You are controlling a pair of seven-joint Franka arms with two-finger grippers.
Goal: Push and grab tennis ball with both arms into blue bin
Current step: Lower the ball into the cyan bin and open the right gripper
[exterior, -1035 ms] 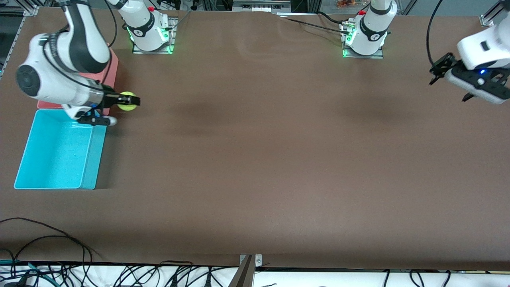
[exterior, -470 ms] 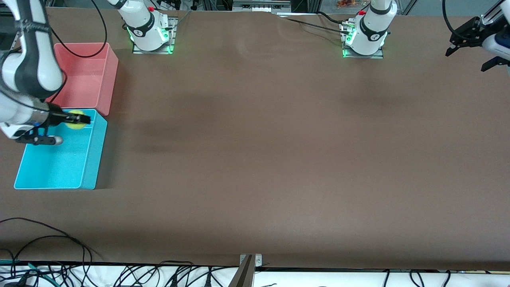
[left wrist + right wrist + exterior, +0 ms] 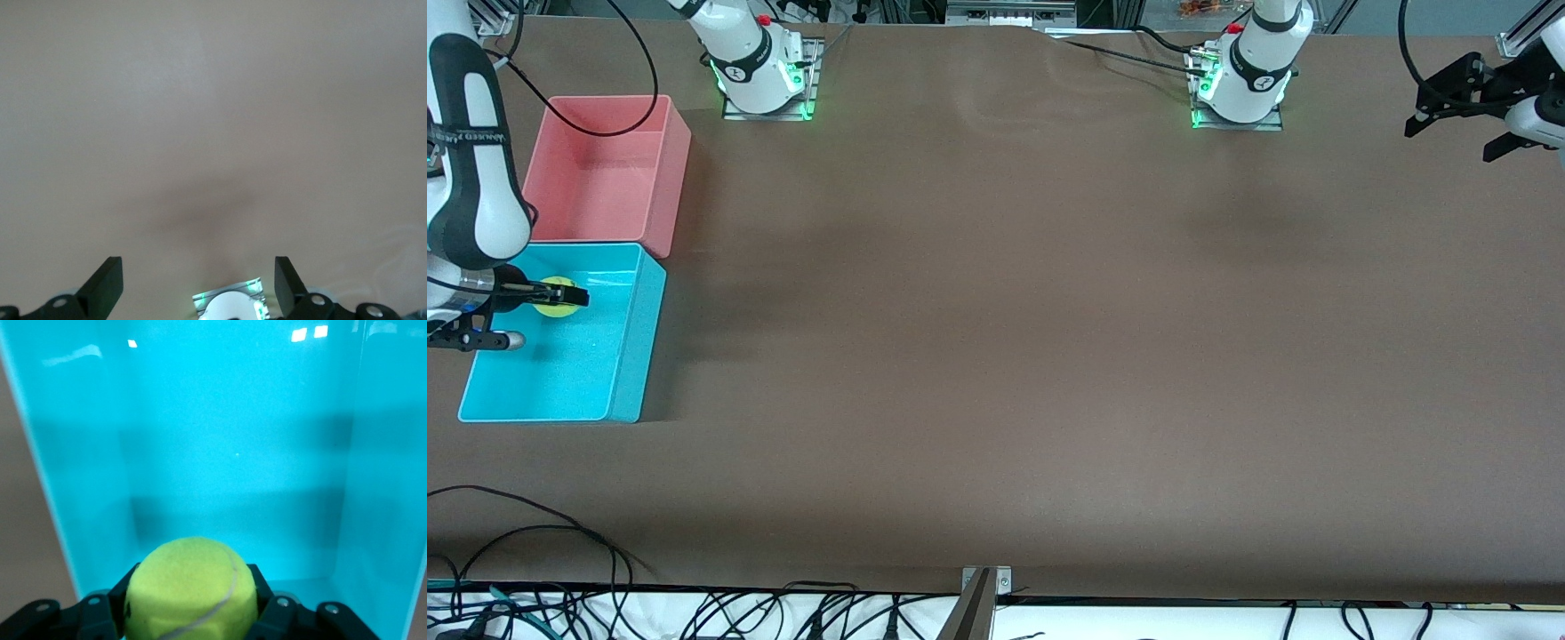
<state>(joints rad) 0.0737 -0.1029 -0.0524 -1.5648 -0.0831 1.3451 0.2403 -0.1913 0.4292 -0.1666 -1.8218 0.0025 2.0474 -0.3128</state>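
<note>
Over blue bin (image 3: 627, 356) now: right hand (image 3: 560, 298) clenched on tennis ball (image 3: 557, 298), moved deeper; left hand (image 3: 1463, 111) still open.

And there's the pink bin (image 3: 605, 164), sitting open toward the right arm's end of the brown worktop (image 3: 996, 356). Along the worktop's edge nearest the front camera, black cables (image 3: 534, 551) loop and tangle, and a small metal bracket (image 3: 985, 580) sits at the middle of that edge.
</note>
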